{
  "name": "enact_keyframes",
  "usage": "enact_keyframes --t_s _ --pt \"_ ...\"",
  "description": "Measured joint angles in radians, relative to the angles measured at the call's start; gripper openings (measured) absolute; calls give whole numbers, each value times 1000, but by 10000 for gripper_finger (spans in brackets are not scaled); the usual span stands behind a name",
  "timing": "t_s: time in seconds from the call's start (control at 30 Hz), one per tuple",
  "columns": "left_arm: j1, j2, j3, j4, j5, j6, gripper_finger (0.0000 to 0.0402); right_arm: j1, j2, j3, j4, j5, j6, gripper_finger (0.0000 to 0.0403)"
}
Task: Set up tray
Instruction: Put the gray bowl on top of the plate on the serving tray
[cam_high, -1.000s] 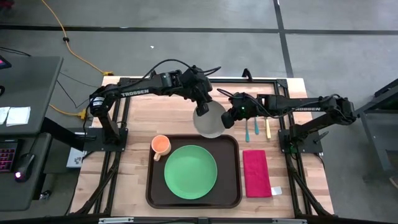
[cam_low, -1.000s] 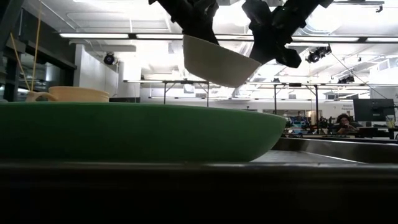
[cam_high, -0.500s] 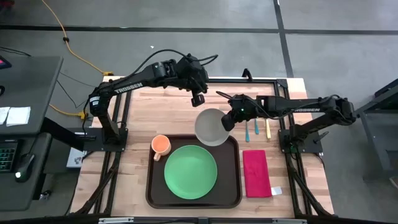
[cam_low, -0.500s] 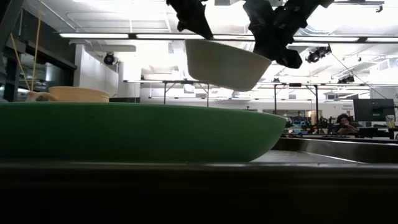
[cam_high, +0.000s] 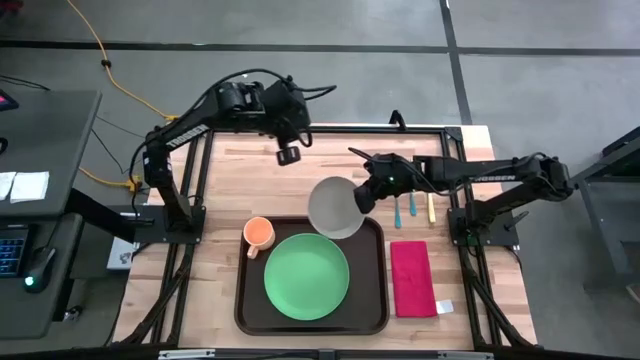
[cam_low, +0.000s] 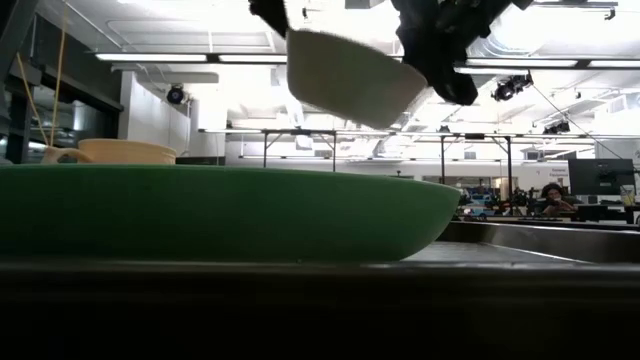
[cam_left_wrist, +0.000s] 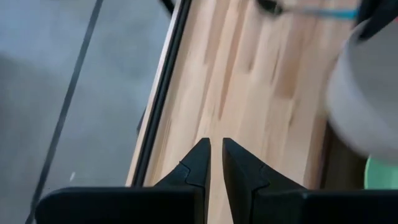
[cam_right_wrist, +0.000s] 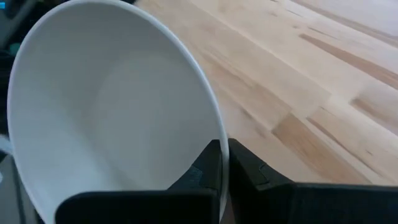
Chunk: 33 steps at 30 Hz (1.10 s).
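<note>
- The tray (cam_high: 377, 300) lies in the lower centre of the high view on the wooden tabletop (cam_high: 215, 250), its long axis running across the frame, with its near-right corner area bare.
- A green plate (cam_high: 306, 277) fills most of the tray's middle, and an orange cup (cam_high: 259, 233) sits at the tray's upper left corner, straddling or just touching the rim; which of the two I cannot tell.
- The right gripper (cam_high: 364, 197) reaches in from the right of the frame and is clamped on the rim of a white bowl (cam_high: 334, 206); the right wrist view shows its two fingers pinched together over the bowl's edge.
- The bowl hangs in the air, tilted, over the tray's upper edge just right of centre; in the low view it rides well above the green plate.
- The relation that matters: the free patch of tray, its upper right corner, lies directly below and slightly toward the bottom of the frame from the bowl, so the right arm is clearly the nearer one and a short descent should do it.
- The left gripper (cam_high: 288, 155) sits in the upper left-centre of the frame, well apart from the tray, fingers nearly together and holding nothing.
- Right of the tray lie a red napkin (cam_high: 411, 278) and, above it, some utensils (cam_high: 410, 206).
</note>
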Motion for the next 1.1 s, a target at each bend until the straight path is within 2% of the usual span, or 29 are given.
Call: enact_keyframes --t_s 0.17,0.63,0.83,1.1 --pt "-1 -9 35 -178 -86 -64 69 26 0 1 9 6 8 0" --pt "-2 -156 15 -175 -120 -99 69 77 0 1 34 54 46 0" --pt "-39 -161 15 -174 -171 -97 69 77 0 1 35 54 46 0" --pt "-96 -183 13 -174 -187 -85 69 81 0 1 55 54 47 0"
